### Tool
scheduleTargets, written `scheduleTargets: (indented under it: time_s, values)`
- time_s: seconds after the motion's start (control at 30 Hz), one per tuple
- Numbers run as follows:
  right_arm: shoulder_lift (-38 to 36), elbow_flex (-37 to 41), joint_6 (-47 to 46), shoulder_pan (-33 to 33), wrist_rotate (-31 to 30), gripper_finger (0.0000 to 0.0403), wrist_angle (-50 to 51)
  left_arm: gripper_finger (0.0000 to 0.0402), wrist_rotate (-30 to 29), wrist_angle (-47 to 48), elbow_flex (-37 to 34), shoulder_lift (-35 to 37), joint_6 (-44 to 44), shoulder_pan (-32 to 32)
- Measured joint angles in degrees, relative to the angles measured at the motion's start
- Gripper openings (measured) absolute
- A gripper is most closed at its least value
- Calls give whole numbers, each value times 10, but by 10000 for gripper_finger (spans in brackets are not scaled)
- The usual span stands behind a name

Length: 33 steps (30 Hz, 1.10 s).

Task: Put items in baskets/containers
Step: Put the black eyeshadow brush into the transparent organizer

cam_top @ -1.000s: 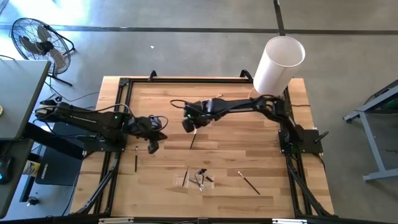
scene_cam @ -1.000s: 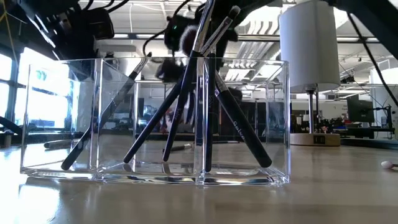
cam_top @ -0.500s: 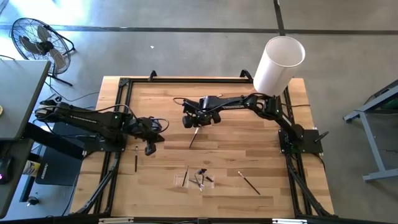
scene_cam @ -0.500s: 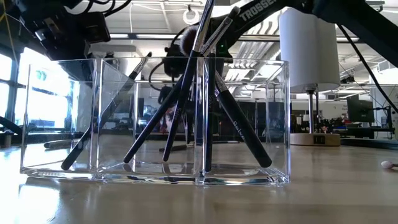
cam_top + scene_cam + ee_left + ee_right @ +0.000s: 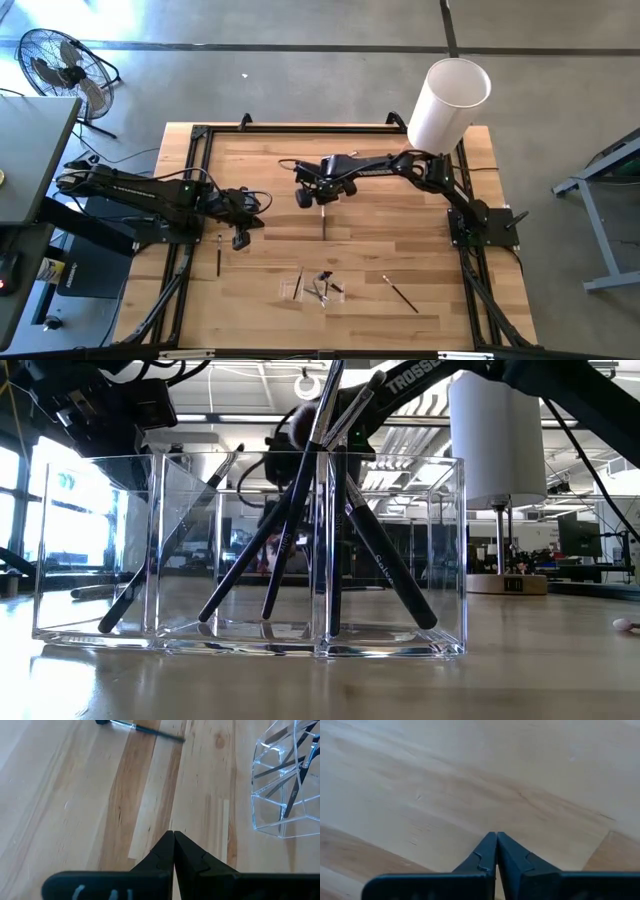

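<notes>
On the wood table a thin dark brush (image 5: 323,226) lies pointing from far to near. Its far end is at my right gripper (image 5: 321,203), which points down, shut. In the right wrist view the shut fingers (image 5: 496,835) have only bare wood ahead of them. The clear container (image 5: 318,288) (image 5: 250,555) stands near the front edge, with several dark brushes leaning inside it. My left gripper (image 5: 240,238) (image 5: 174,834) hovers shut over the left side. Loose brushes lie beside it (image 5: 219,258) (image 5: 140,729) and at the near right (image 5: 400,293). My right gripper stands, fingers shut and pointing down, at the far end of the brush (image 5: 322,211). The wrist view shows nothing between the fingers, and I cannot tell whether they touch the brush.
A tall white cylinder (image 5: 448,100) on a round wooden base stands at the far right corner. A black frame (image 5: 200,135) runs along the table's edges. A small white bit (image 5: 624,624) lies on the table at the right.
My right gripper has sunk toward the table. The brush under it, slanted before, now lies straight from far to near. Its near end has swung toward the right edge.
</notes>
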State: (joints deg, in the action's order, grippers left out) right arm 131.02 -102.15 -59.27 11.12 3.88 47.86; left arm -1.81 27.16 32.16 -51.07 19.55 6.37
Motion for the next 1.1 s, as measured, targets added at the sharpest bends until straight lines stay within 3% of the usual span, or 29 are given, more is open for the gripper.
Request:
scheduleTargets:
  time_s: [0.23, 0.53, 0.87, 1.1]
  values:
    - [-21, 1, 76, -21, -40, 1, -22, 0, 0, -1, 0, 0, 3, 0]
    - [-92, 0, 230, -75, -152, 1, -39, 0, 2, -6, 0, 0, 49, 0]
    - [-157, 0, 253, -171, -312, 0, -11, 0, 10, -11, 0, -1, 94, 0]
    - [-208, 26, 250, -221, -354, 0, -26, 0, 30, -13, 0, -1, 94, 1]
